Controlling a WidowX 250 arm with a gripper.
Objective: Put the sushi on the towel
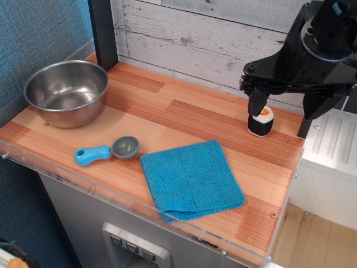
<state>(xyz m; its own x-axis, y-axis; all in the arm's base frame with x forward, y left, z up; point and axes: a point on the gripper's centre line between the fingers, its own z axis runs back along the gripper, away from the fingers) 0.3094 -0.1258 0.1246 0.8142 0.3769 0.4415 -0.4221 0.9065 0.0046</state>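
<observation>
The sushi [260, 121], a black roll with a white top and an orange and green centre, stands upright at the far right of the wooden counter. The blue towel [191, 178] lies folded flat near the front edge, to the left of and nearer than the sushi. My black gripper [287, 106] hangs over the far right of the counter, its jaws wide apart and empty. Its left finger [257, 104] is right at the sushi's top left edge, and I cannot tell whether they touch. Its right finger [317, 106] is well off to the sushi's right.
A steel bowl [67, 92] stands at the far left. A grey scoop with a light blue handle [109, 151] lies just left of the towel. A plank wall runs behind the counter, with a black post at the back left. A clear plastic lip edges the counter's front.
</observation>
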